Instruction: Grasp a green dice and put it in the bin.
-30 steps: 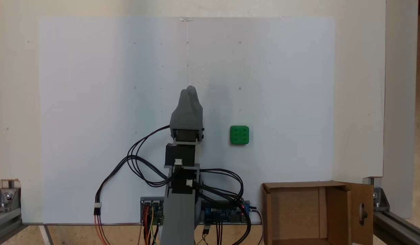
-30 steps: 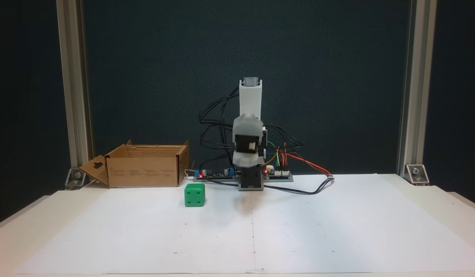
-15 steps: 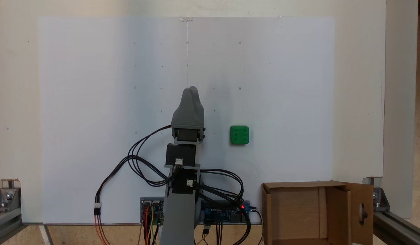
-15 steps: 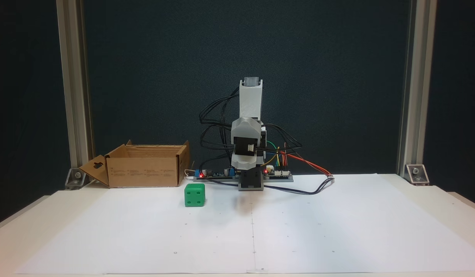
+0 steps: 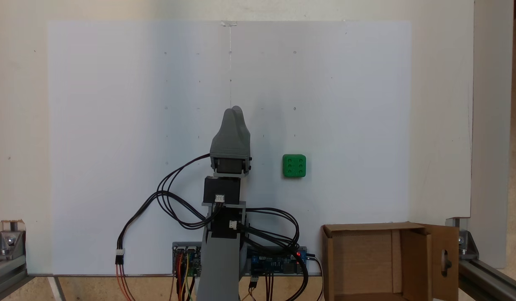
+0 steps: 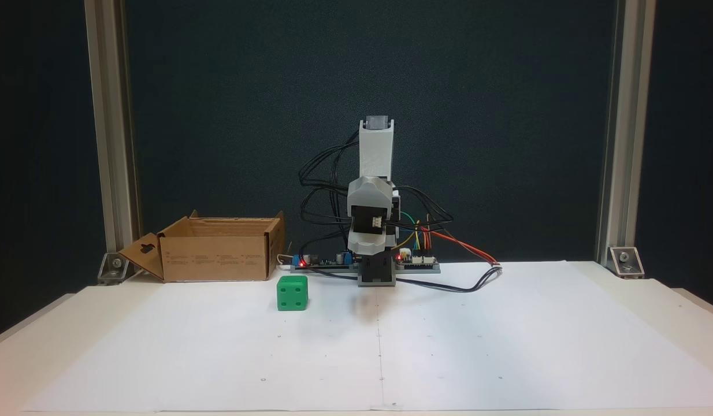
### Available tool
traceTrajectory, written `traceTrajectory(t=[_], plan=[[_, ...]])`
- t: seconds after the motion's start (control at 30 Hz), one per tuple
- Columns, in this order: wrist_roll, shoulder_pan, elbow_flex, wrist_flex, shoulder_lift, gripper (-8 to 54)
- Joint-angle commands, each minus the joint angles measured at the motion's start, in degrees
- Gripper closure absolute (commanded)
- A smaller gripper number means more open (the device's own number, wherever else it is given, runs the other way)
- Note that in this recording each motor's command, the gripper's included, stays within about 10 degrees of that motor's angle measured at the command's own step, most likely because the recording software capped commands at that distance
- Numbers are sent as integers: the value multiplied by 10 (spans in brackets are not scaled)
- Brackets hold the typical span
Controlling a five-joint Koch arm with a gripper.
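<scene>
In both fixed views the white paper sheet (image 6: 449,346) covers the desk (image 6: 21,352) nearest the front-facing camera, marked only with small dots and a thin centre line. Farther in sits the green dice (image 6: 292,293) (image 5: 294,166), flat on the paper and free of any contact — six pips face up in the top-down fixed view. The pincer (image 5: 235,112) (image 6: 368,248) hangs above the paper near the centre line, beside the dice but well apart from it, holding nothing; its jaws lie one behind the other only from the top, and the front-facing camera shows them spread, one above the other. Behind it stands the grey arm with its looping black cables (image 6: 322,190), and at its foot the circuit boards (image 6: 417,261) (small red lights glowing). At the back edge, off to the dice's side, the bin (image 6: 218,249) (image 5: 366,263) sits open-topped — one flap, with a cut-out slot, folded outward.
</scene>
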Motion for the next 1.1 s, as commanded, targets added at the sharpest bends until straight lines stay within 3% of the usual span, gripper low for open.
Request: traceTrajectory(t=[0.0,0.5,1.07], plan=[[10,0,26,-8,59,11],[7,-2,10,10,59,17],[12,2,-328,677,61,25]])
